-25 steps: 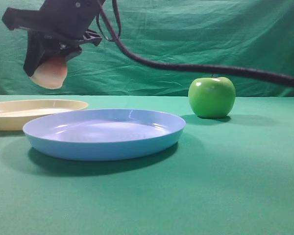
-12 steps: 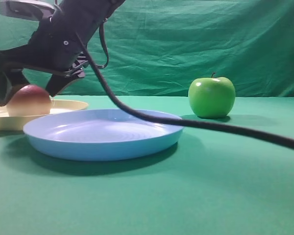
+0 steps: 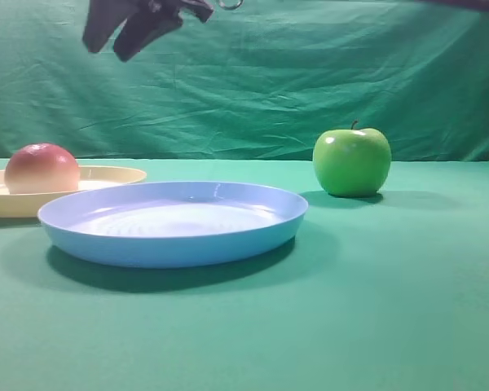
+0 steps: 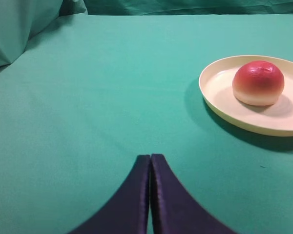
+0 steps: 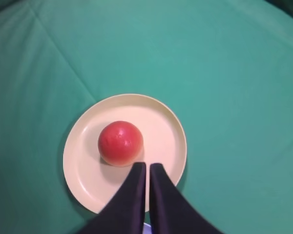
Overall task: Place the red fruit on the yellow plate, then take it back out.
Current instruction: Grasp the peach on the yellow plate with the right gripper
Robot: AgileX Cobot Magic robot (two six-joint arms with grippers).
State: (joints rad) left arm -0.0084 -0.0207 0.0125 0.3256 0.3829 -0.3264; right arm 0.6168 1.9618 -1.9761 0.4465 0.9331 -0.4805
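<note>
Dark, matte end effector (image 5: pixel 147 168) with two smooth, curved, tapering fingers (image 4: pixel 136 195), no visible markings.

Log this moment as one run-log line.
phase: placed | red fruit free on yellow plate | right tool shut, above plate | left tool shut, idle | next: retreat

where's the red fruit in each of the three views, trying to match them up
Exterior high: red fruit at far left, on the yellow plate.
Left wrist: red fruit at upper right, on the plate.
Right wrist: red fruit left of centre, just above the shut fingertips.
Shared landmark: the yellow plate.
</note>
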